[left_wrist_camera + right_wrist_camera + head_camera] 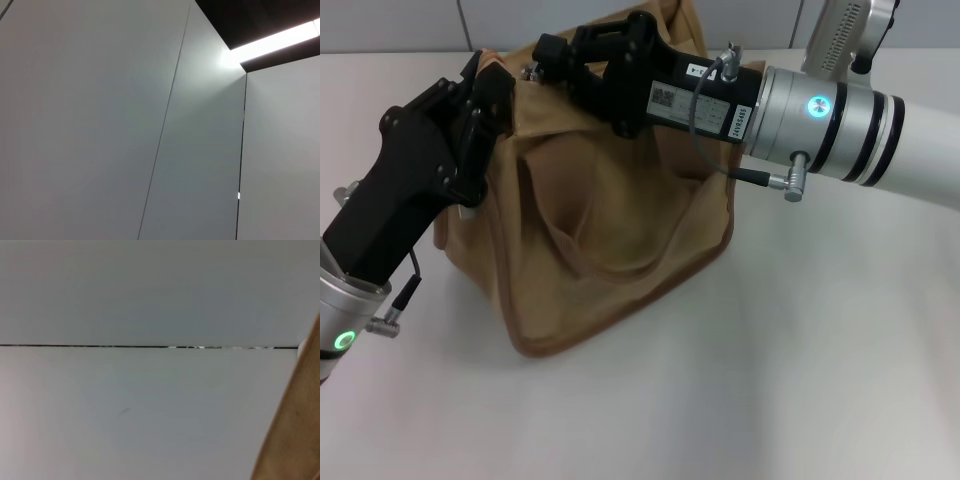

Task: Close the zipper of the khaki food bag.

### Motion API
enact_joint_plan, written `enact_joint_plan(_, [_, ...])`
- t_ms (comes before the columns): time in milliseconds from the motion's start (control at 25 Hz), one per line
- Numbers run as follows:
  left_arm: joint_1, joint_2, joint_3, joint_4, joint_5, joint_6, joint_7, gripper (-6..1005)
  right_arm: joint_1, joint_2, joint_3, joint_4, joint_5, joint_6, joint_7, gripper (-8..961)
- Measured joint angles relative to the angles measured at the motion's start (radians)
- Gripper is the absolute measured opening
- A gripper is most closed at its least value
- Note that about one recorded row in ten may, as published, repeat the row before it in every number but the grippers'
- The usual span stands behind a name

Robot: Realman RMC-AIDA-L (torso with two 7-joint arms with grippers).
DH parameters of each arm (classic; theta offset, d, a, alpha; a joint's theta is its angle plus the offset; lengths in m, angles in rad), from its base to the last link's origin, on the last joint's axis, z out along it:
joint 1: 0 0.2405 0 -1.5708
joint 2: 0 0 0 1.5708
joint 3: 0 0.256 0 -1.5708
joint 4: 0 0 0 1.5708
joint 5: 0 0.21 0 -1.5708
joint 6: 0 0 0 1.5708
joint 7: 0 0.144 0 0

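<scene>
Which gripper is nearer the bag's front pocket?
Left, narrowly. The left gripper is at the bag's upper left corner; the right gripper is over its top edge.

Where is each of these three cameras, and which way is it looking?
Head view: from the robot's head, down at the table and khaki bag; both arms show, left gripper and right gripper at the bag's top.
Left wrist view: on the left arm, facing wall panels and a ceiling light; no robot parts.
Right wrist view: on the right arm, facing a wall, bag fabric at the edge; no robot parts.
Shared: head and right wrist views both show the bag.
</scene>
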Motion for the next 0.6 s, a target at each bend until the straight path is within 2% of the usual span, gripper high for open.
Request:
enact_joint_plan(120, [0.002, 0.0, 0.0, 0.0, 0.0, 0.0, 0.0, 75, 0.0, 0.0, 0.0, 0.0, 0.0, -0.004, -0.012, 180])
enact_joint_plan(320, [0.006, 0.0, 0.003, -0.002, 0.0, 0.0, -0.001, 76, -0.006, 0.0, 0.0, 0.0, 0.0, -0.007, -0.026, 5])
enact_joint_plan(600, [0.016, 0.0, 0.011, -0.001, -0.001, 0.0, -0.001, 76, -0.03, -0.004, 0.01, -0.006, 0.0, -0.019, -0.069, -1])
